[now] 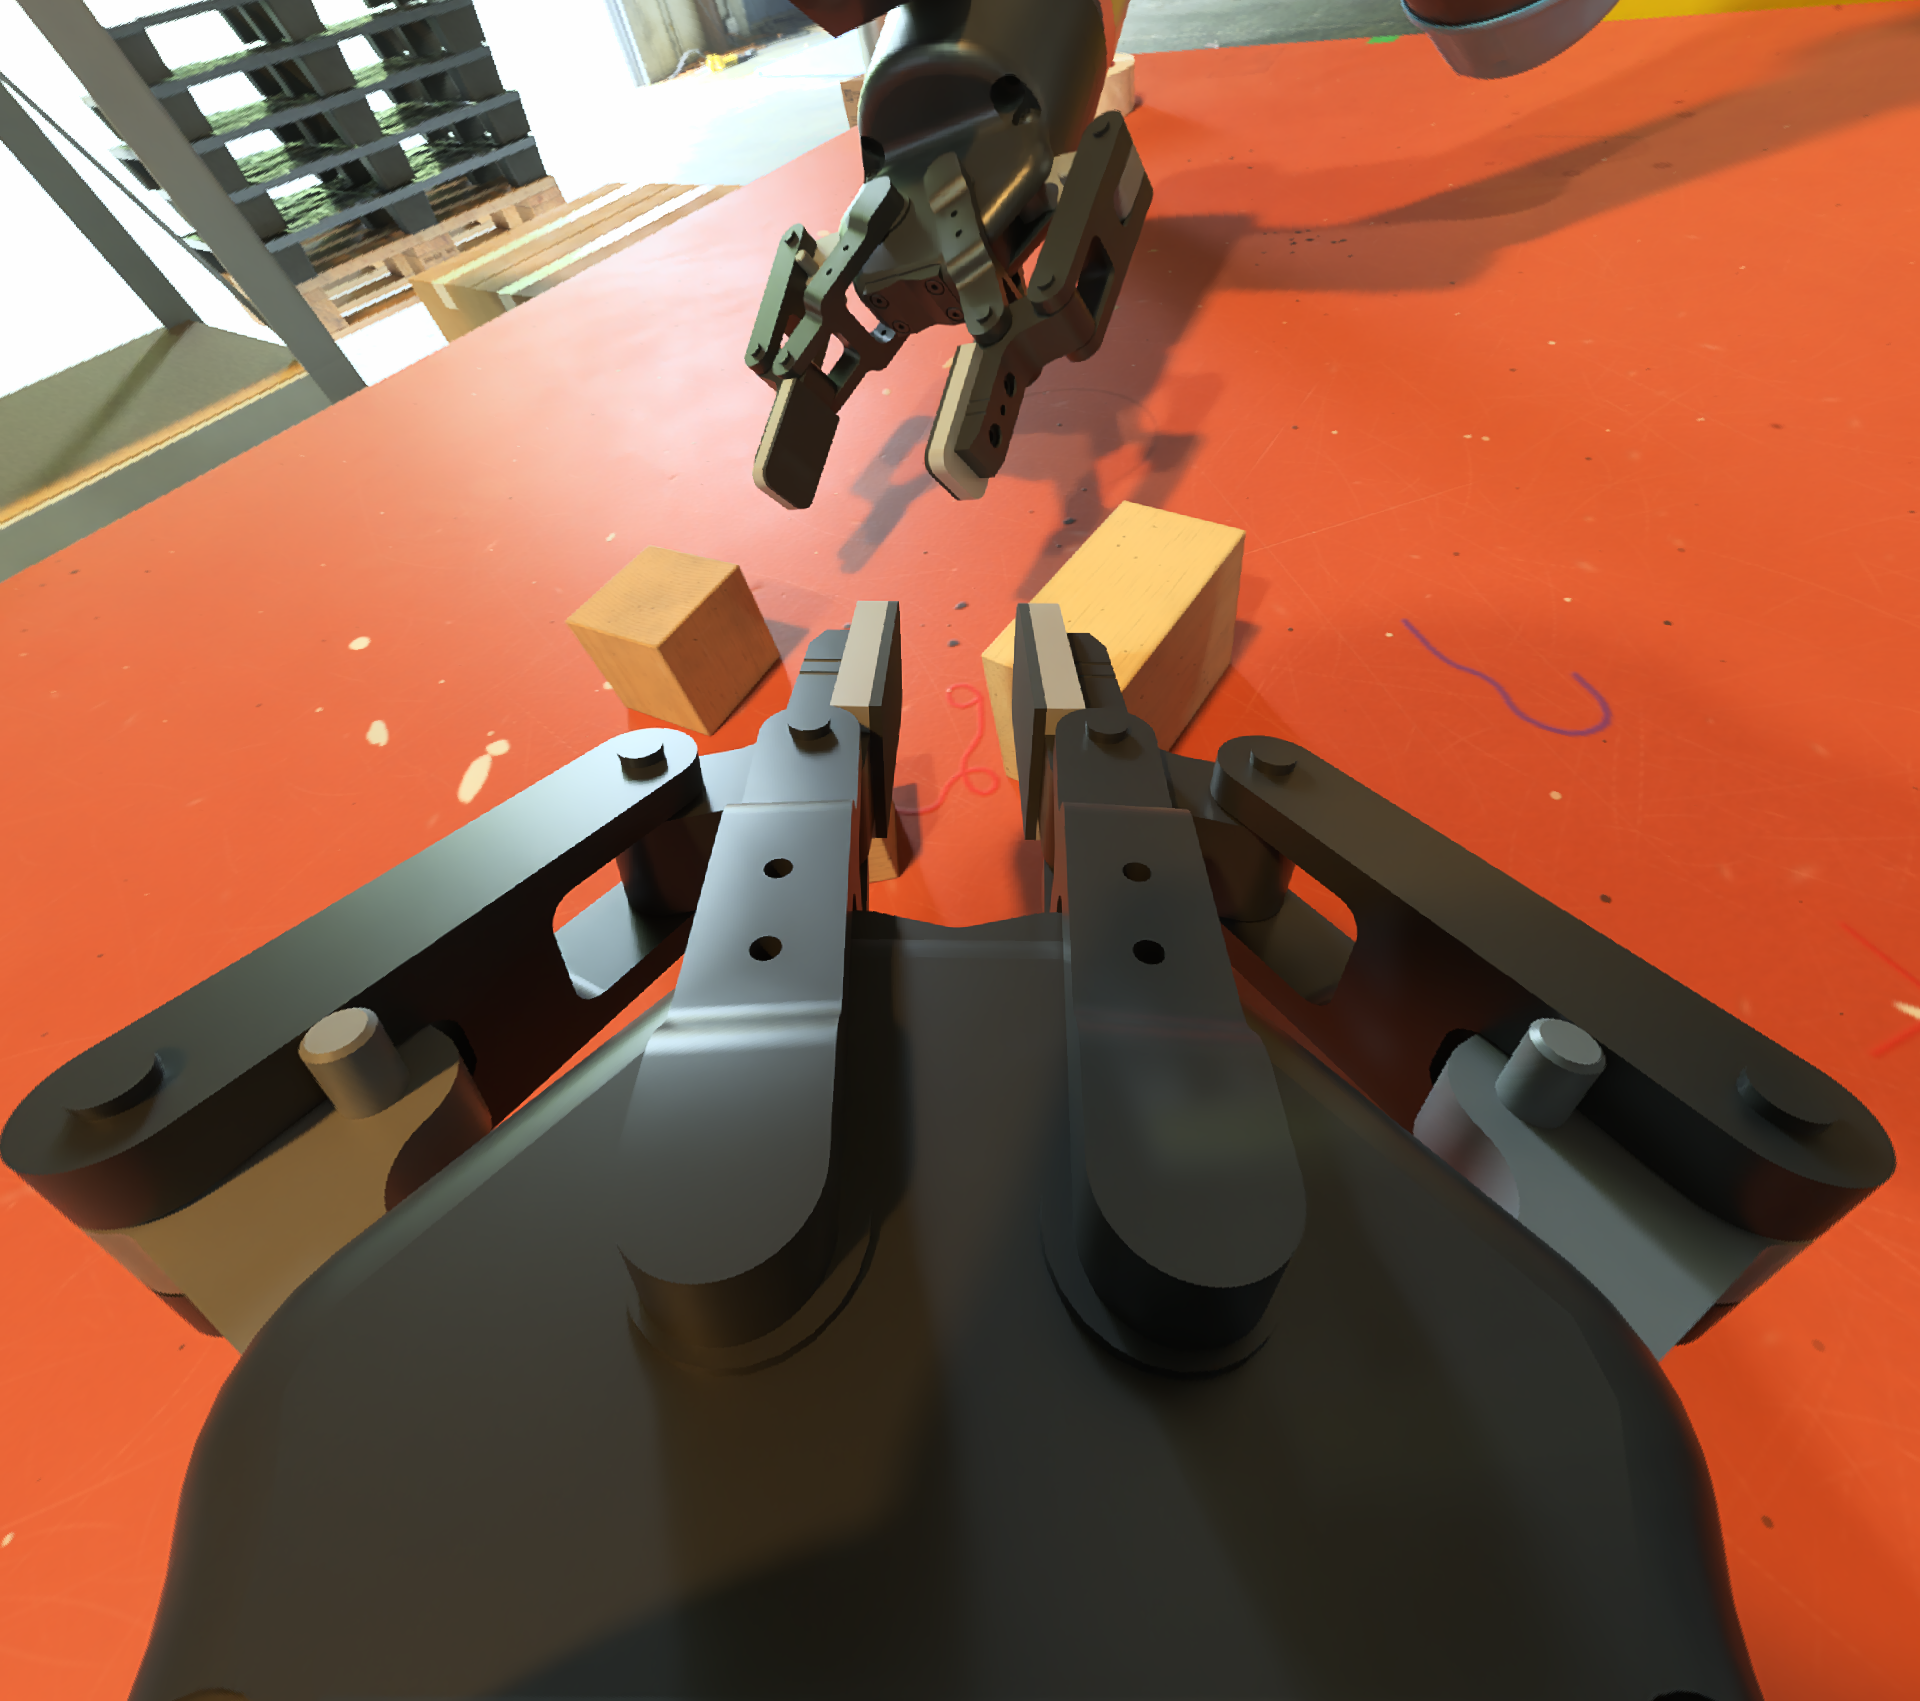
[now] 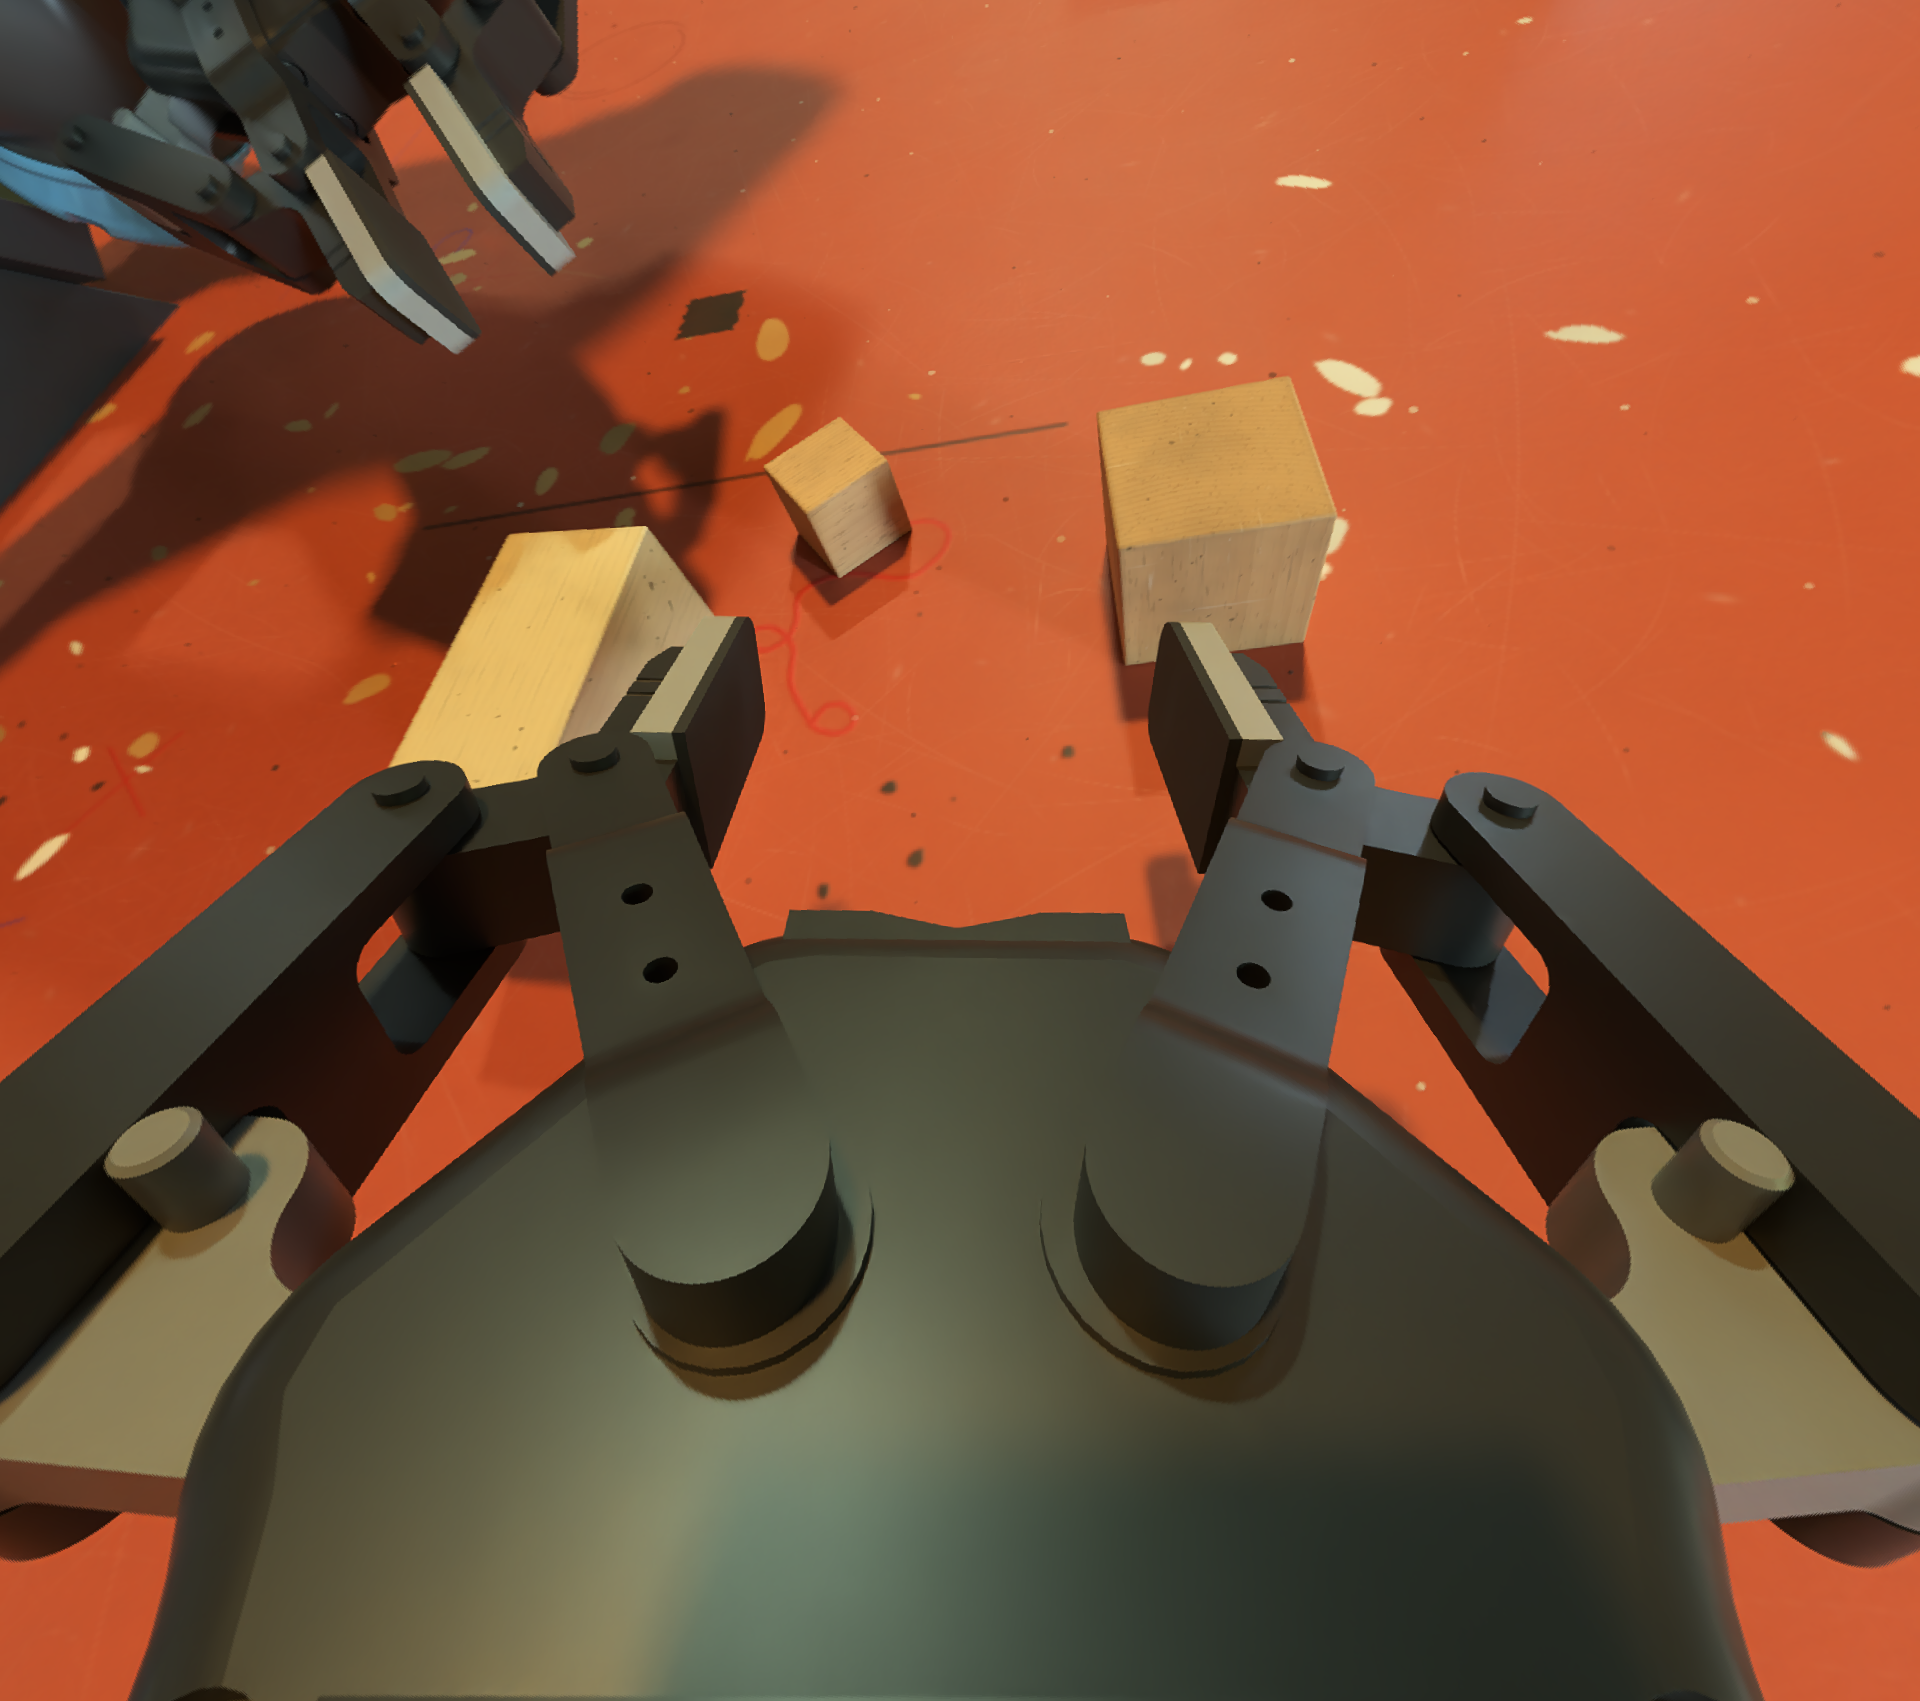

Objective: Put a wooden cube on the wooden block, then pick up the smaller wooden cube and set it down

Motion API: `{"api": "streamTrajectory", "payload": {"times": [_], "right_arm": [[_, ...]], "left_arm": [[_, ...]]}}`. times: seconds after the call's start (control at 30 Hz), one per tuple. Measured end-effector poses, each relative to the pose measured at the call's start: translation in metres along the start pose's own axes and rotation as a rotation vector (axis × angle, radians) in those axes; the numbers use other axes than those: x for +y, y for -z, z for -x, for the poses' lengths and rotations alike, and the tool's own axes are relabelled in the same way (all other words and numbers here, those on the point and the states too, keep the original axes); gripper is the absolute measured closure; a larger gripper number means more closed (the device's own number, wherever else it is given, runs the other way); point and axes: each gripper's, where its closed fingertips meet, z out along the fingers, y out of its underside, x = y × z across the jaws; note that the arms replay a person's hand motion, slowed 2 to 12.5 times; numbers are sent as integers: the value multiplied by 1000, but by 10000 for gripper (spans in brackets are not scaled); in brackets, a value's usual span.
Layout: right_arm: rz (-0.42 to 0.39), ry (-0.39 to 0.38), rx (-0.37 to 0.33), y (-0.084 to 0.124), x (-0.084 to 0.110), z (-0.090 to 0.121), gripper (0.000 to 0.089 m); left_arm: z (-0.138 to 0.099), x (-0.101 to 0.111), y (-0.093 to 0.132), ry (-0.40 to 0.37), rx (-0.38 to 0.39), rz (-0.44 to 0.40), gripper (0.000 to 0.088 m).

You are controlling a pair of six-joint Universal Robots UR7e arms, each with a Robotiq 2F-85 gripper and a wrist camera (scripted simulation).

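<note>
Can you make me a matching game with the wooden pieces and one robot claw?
Things:
1. smaller cube
2. larger cube
3. wooden block
4. left gripper

Places or states, as the right wrist view shows them:
a. long piece, lying farthest left
b. up above the table, holding nothing
c. between the other two wooden pieces
d. wooden piece farthest right

Pairs: 1-c, 2-d, 3-a, 4-b
</note>
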Motion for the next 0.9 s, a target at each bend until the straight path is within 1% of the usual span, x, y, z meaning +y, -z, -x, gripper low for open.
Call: {"api": "streamTrajectory", "payload": {"times": [0.2,0.37,0.53,0.67,0.9], "right_arm": [[30,75,38,-12,-6,-13,205],[60,114,68,-21,-9,-26,158],[81,133,84,-29,-12,-38,126],[79,144,92,-33,-16,-47,110],[69,153,66,-41,-24,-52,74]], "left_arm": [[12,0,6,-16,-50,-22,684],[19,4,9,-21,-67,-24,684],[25,9,11,-30,-80,-16,685],[30,11,13,-33,-96,-13,685],[39,15,16,-19,-123,-21,685]]}}
